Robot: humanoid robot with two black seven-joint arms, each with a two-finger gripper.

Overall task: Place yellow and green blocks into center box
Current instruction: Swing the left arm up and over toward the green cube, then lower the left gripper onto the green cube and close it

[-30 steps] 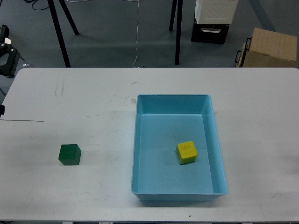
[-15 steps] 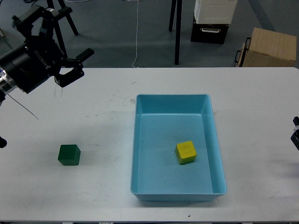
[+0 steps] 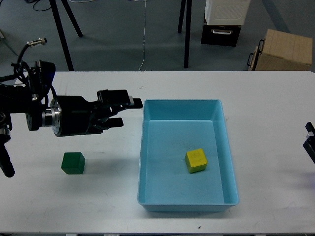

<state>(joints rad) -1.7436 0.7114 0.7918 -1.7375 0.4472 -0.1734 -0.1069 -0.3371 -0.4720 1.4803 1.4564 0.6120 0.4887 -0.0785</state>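
Plastic, smooth and light blue, makes up the one rectangular box (image 3: 188, 204) on the matte white worktop (image 3: 266, 98), its walls thin and its corners rounded. One yellow block (image 3: 196, 160) lies on the box floor, a small cube with softened edges, below and to the right of the left arm's fingers (image 3: 135, 103). One green block (image 3: 73, 162), a dark cube with a dull finish, sits on the worktop outside the box, below and to the left of those fingers and well apart from them.

The left gripper (image 3: 127, 112) reaches in from the left on a black, cylindrical arm with a bright metal ring. Its two fingers are spread, one upper and one lower, with nothing between them; the upper tip ends just beside the box's top-left corner. At the right edge only a small dark piece of the right gripper (image 3: 310, 143) shows, and whether its fingers are spread or pressed together cannot be told.

The worktop bears faint grey scuffs above the left fingers. Beyond it stand one brown cardboard box (image 3: 285, 50) and one black crate (image 3: 221, 33). No writing can be read.
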